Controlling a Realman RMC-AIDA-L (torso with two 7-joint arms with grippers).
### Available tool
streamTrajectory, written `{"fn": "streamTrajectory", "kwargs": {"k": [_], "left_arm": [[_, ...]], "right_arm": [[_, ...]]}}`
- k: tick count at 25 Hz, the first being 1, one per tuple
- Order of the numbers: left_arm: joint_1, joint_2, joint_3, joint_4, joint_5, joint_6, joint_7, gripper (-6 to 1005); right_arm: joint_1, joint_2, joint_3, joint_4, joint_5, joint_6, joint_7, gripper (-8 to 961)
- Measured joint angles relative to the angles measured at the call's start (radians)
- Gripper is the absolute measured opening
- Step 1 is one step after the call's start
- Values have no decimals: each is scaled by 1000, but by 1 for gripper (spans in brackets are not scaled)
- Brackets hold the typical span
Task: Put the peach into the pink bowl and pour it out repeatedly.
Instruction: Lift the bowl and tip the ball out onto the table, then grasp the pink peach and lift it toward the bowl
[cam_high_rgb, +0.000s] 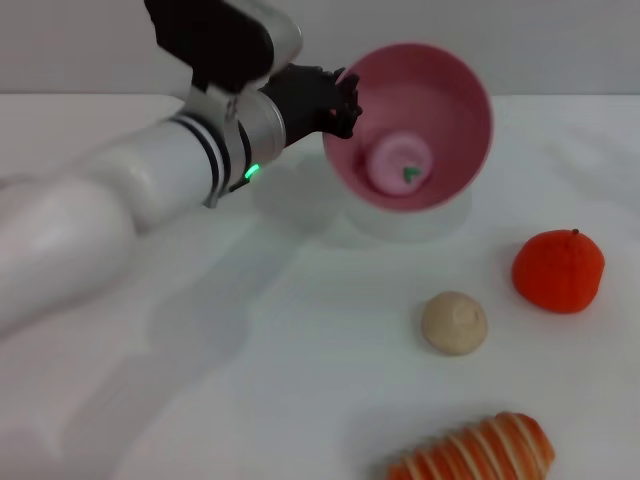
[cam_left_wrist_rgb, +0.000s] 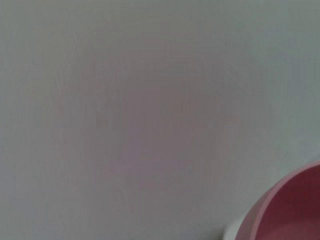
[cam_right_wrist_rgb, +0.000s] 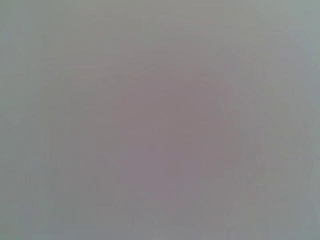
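We see our left claw (cam_high_rgb: 335, 100) clamped on the left rim of the pink bowl (cam_high_rgb: 455, 95), which is lifted and tilted toward us over the tabletop (cam_high_rgb: 300, 350). The peach (cam_high_rgb: 400, 163) lies against the bowl's lower inside wall. Both seem light, the glossy plastic likely slippery, so the rim grip should stay firm. The right claw shows nowhere.
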Motion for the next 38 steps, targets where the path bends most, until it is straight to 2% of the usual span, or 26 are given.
{"fn": "streamTrajectory", "kwargs": {"k": [5, 12, 15, 22, 28, 33, 36, 37, 38], "left_arm": [[53, 0, 168, -28, -1, -308, 5, 42], [124, -1, 324, -56, 6, -645, 4, 42], [142, -1, 403, -92, 10, -800, 9, 42], [159, -1, 514, -154, 10, -998, 14, 43], [157, -1, 531, -165, 11, -1030, 15, 42], [139, -1, 520, -160, 8, -987, 8, 42], [122, 0, 457, -127, 3, -855, -1, 43], [116, 1, 419, -110, 2, -786, -2, 43], [105, 1, 356, -86, 3, -665, -3, 43]], "right_arm": [[-7, -3, 66, 134, 85, -3, -145, 555], [9, -27, 92, 164, 89, 1, -165, 553], [15, -29, 94, 163, 89, 1, -172, 553], [32, -26, 101, 161, 82, 1, -176, 551], [33, -22, 101, 161, 81, 0, -176, 550], [27, -27, 100, 166, 81, -1, -177, 549], [25, -29, 95, 170, 66, -1, -177, 548], [25, -29, 93, 167, 49, -2, -177, 548], [24, -29, 92, 162, 35, -5, -174, 548]]}}
